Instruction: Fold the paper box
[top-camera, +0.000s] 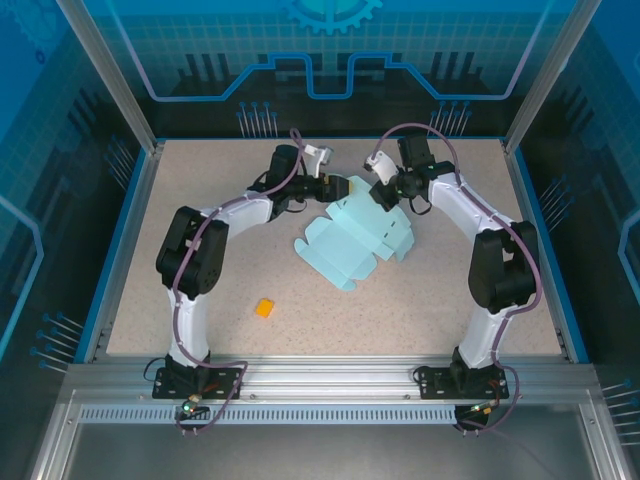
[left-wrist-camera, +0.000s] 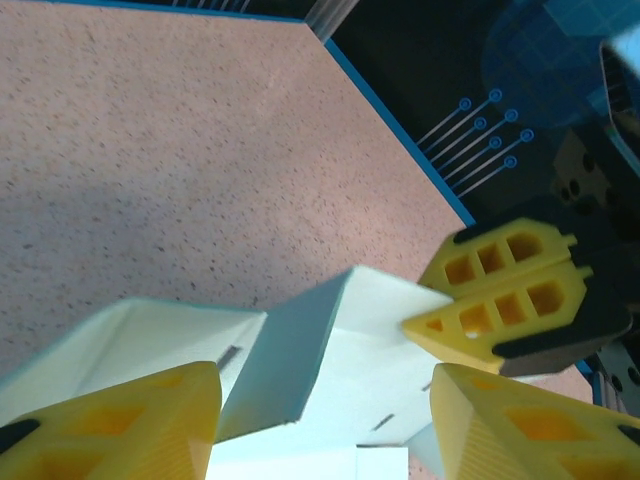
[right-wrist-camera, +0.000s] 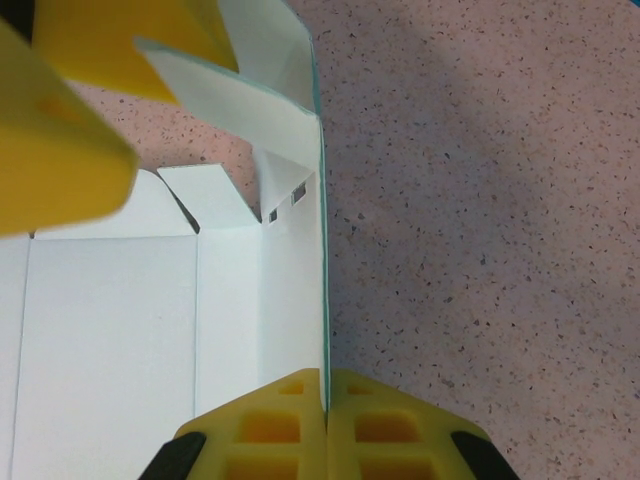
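Pinching an edge of the paper box (top-camera: 352, 240) on the counter (top-camera: 420, 310), my right hand (right-wrist-camera: 327, 405) is clenched; my left hand (left-wrist-camera: 325, 385) stands released astride a flap (left-wrist-camera: 295, 365).

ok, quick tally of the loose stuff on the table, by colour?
Light blue: 1, paper box
Orange: 1, block
Total: 2
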